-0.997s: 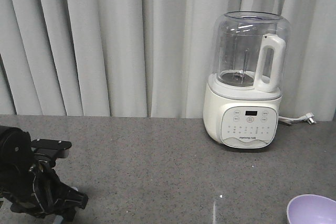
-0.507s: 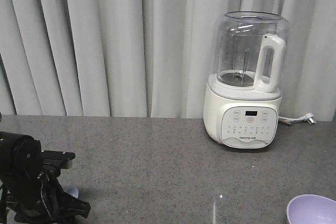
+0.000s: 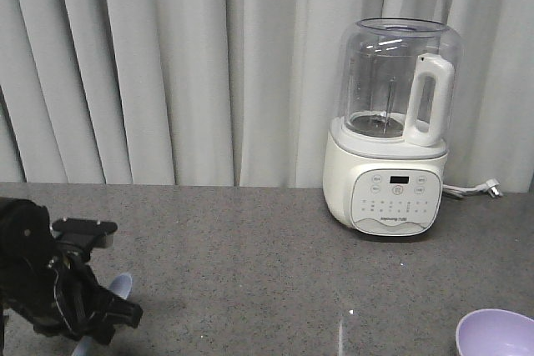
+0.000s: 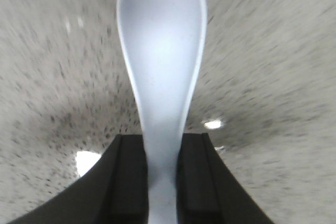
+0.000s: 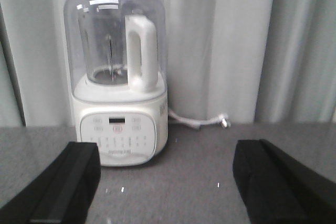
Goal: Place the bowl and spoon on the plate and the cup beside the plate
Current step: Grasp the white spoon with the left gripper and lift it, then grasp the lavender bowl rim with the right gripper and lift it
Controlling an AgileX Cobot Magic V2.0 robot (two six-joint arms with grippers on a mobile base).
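Observation:
In the left wrist view the pale blue-white spoon point(image 4: 160, 51) fills the middle, its handle pinched between the two black fingers of my left gripper point(image 4: 161, 148), which is shut on it above the blurred grey counter. In the front view the spoon's scoop point(image 3: 120, 286) pokes out beside my left arm point(image 3: 54, 289) at the lower left. The lilac bowl point(image 3: 497, 333) sits at the bottom right corner, partly cut off. My right gripper point(image 5: 167, 153) hangs open and empty over the counter. The plate and the cup are out of view.
A white blender with a clear jug point(image 3: 390, 131) stands at the back right of the grey speckled counter point(image 3: 250, 256), also facing the right wrist view as the blender point(image 5: 118, 82). Its cable point(image 3: 472, 190) trails right. A grey curtain point(image 3: 167, 64) closes the back.
My left arm dipped lower and has come back up a little to the left. The spoon's scoop shows more beside it now. The bowl and blender have not moved.

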